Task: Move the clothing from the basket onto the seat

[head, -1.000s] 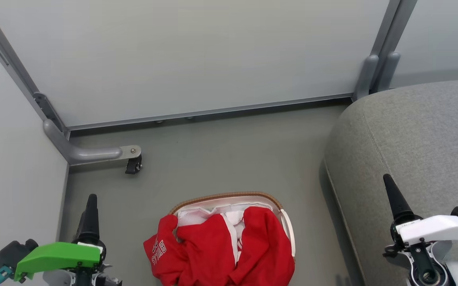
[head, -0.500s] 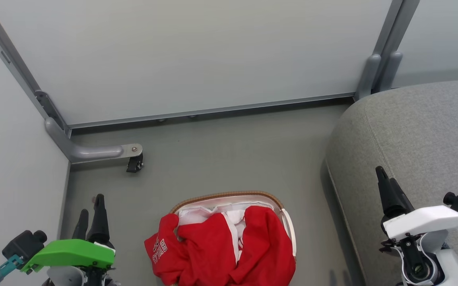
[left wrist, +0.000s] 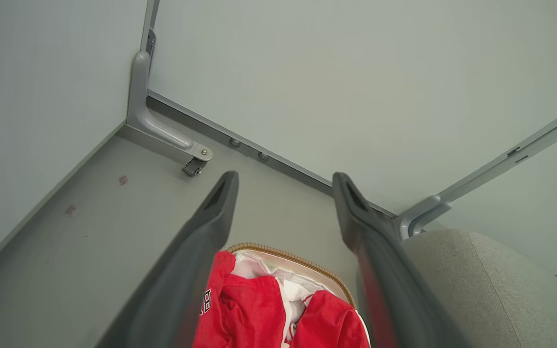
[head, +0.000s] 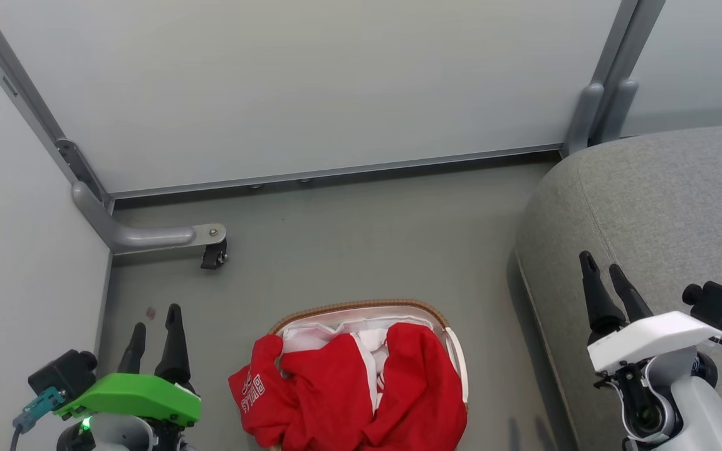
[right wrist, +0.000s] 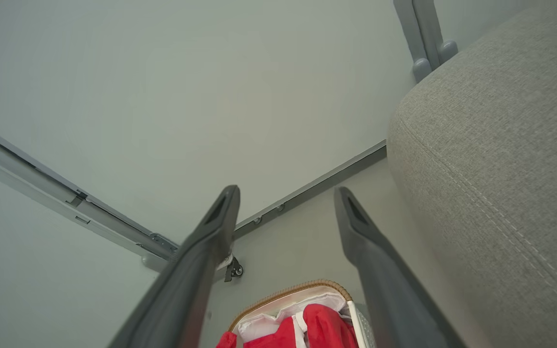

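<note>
Over the floor's (head: 348,238) left edge, the left pincer (head: 156,318) hangs wide open and empty. To its right stands the basket (head: 361,305), with the red clothing (head: 348,388) heaped inside and spilling over the left rim. Further right, the right pincer (head: 599,263) hovers above the seat (head: 668,207), equally agape and empty. The heap lies between both arms; the left looks nearer.
</note>
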Available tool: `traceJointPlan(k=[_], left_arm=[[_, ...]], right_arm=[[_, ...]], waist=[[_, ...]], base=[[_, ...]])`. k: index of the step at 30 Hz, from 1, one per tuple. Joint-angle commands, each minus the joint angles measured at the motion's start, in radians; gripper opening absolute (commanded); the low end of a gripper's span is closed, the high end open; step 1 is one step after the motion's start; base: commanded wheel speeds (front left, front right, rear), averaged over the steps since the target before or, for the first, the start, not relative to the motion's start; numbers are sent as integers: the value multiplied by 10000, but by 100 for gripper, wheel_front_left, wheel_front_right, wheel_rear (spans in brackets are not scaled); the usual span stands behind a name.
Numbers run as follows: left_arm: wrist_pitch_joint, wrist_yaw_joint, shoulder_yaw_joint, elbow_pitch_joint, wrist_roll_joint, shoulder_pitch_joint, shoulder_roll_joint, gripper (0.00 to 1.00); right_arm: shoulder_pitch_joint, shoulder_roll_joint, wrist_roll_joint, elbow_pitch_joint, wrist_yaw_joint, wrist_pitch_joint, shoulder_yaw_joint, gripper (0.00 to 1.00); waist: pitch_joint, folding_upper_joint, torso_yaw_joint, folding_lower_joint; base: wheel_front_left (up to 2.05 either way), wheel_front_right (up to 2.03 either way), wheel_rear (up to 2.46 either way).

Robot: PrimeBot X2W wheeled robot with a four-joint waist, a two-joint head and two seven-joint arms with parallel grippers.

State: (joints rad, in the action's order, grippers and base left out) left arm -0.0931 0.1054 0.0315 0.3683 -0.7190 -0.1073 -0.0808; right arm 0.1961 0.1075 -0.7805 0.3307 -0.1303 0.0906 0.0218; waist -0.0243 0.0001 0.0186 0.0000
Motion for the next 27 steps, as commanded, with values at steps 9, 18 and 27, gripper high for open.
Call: traceJointPlan(k=[9,18,27], left_arm=[[-342,-229,188,55,1271,-204,-135,100],[-586,-395,181,57,2174,160,-79,100],[-812,-468,134,16,3060,492,-37,100]], right_arm=[[234,-36,1333,38,-5,363,83,100],[-106,-152,2334,140,-4,607,67,100],[-424,-228,3329,199,-4,834,26,100]], waist=[[-26,-1,32,0],[6,-1,37,0],[77,-1,4,0]], base=[[0,0,0],[0,0,0],[0,0,0]])
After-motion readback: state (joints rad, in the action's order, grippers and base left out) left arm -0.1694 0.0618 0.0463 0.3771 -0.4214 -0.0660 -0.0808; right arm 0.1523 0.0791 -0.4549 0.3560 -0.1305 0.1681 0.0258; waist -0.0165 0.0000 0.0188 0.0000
